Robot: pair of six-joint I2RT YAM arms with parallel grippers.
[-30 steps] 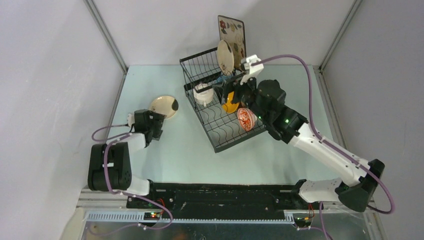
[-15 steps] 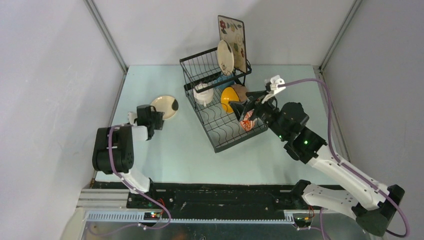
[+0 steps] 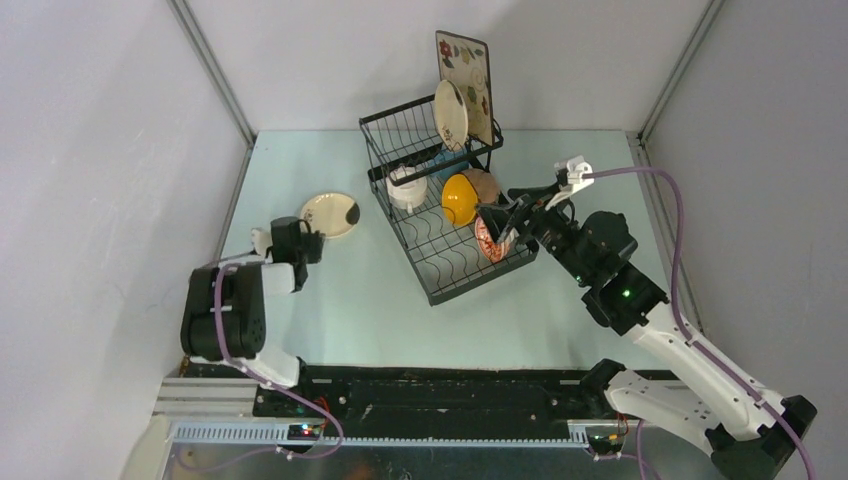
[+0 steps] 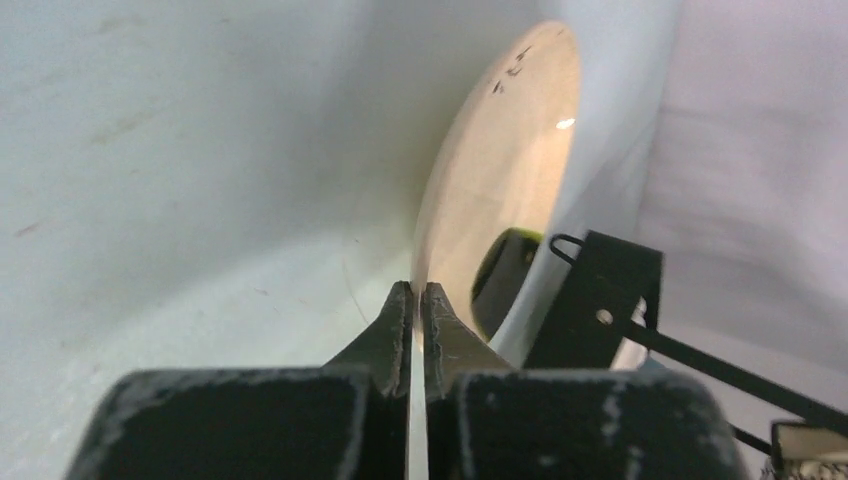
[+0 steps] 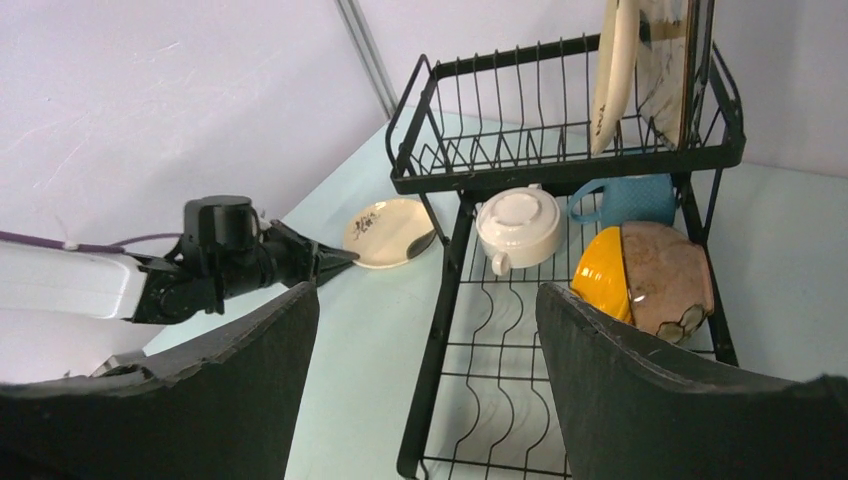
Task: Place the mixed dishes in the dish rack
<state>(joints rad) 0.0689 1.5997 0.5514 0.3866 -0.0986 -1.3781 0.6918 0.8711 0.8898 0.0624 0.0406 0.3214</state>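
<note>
Black wire dish rack (image 3: 447, 268) sits upper centre of the top view, set at an angle. In its raised basket I see the square cream floral plate (image 3: 465, 62) and one round cream plate (image 3: 450, 112), both on edge. On the lower tray:
- white two-handled cup (image 3: 406, 187) at left
- blue mug (image 5: 625, 198) under the basket
- yellow bowl (image 3: 459, 199) tipped on its side, touching the brown bowl (image 3: 486, 183)
- red-patterned bowl (image 3: 487, 240) on edge at the right rim

Second round cream plate (image 3: 330, 213) lies flat on the counter, left of the rack.

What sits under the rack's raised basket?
A blue mug, its top covered by the basket rail. A white cup, yellow bowl and brown bowl stand on the lower tray near the raised basket.
</note>
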